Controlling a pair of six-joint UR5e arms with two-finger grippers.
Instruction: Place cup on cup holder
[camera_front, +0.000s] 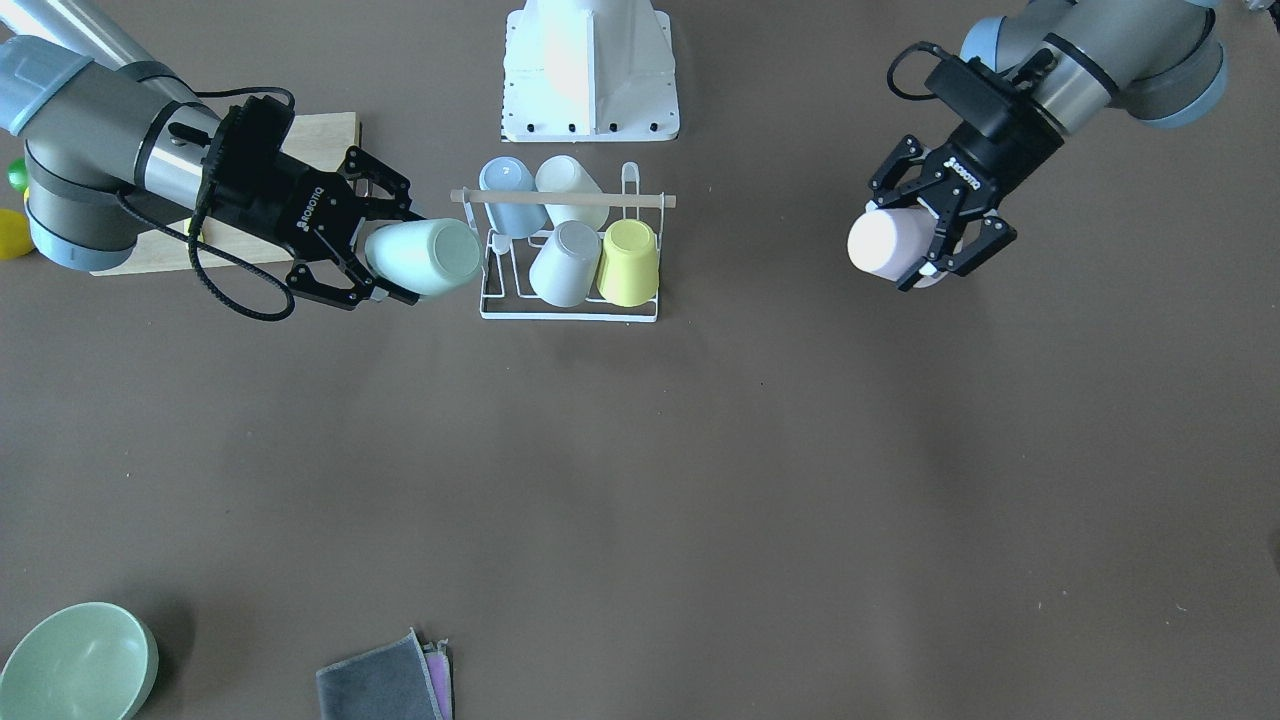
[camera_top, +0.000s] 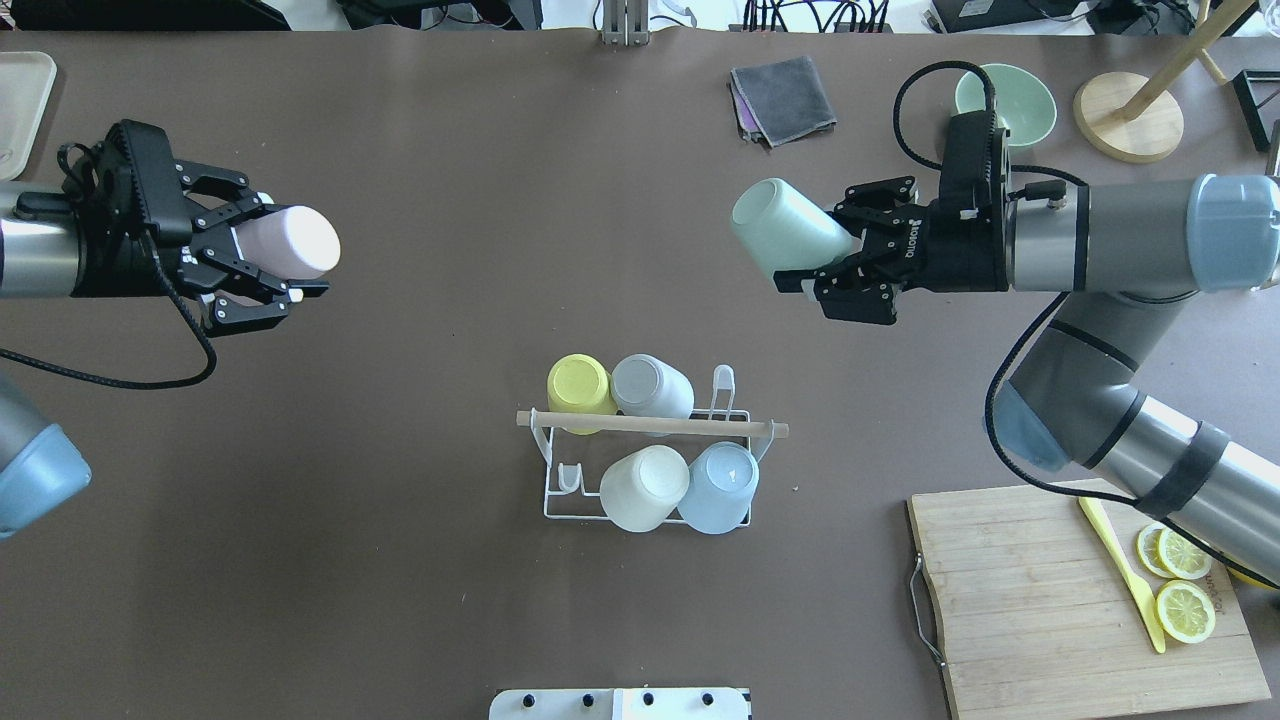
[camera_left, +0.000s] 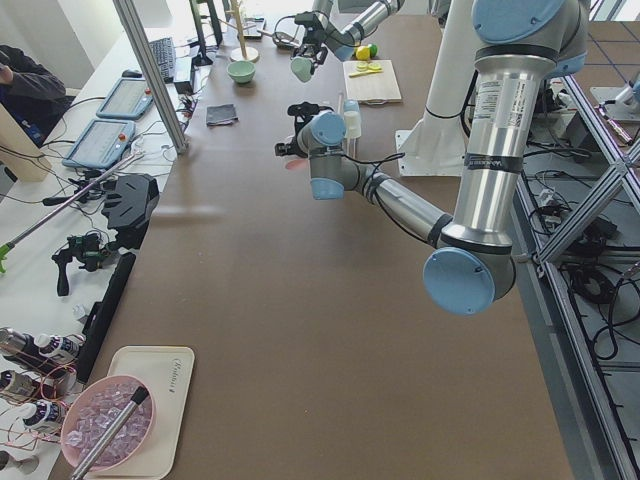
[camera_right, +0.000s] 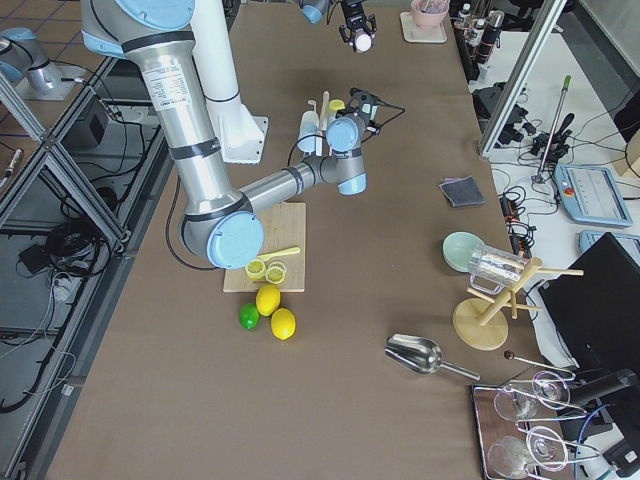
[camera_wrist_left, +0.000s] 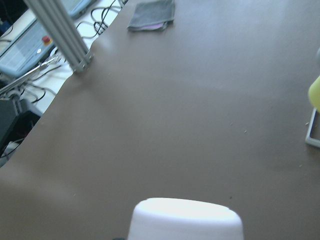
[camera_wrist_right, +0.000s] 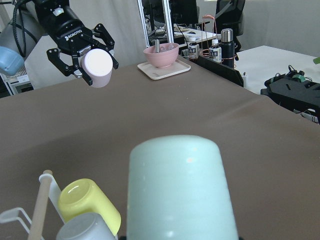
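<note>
The white wire cup holder (camera_top: 570, 516) with a wooden rod handle (camera_top: 650, 424) stands mid-table and carries a yellow cup (camera_top: 578, 385), a grey cup (camera_top: 650, 385), a white cup (camera_top: 643, 487) and a light blue cup (camera_top: 722, 485), all upside down. My left gripper (camera_top: 270, 250) is shut on a pale pink cup (camera_top: 295, 240), held in the air far to the left of the rack. My right gripper (camera_top: 825, 240) is shut on a mint green cup (camera_top: 785, 228), held on its side beyond the rack's right end. The mint cup fills the right wrist view (camera_wrist_right: 180, 190).
A wooden cutting board (camera_top: 1040, 600) with lemon slices and a yellow knife lies at the near right. A green bowl (camera_top: 1005, 100), a grey cloth (camera_top: 783, 97) and a wooden stand (camera_top: 1130, 115) sit at the far right. The robot's base plate (camera_top: 620, 703) is on the near side of the rack.
</note>
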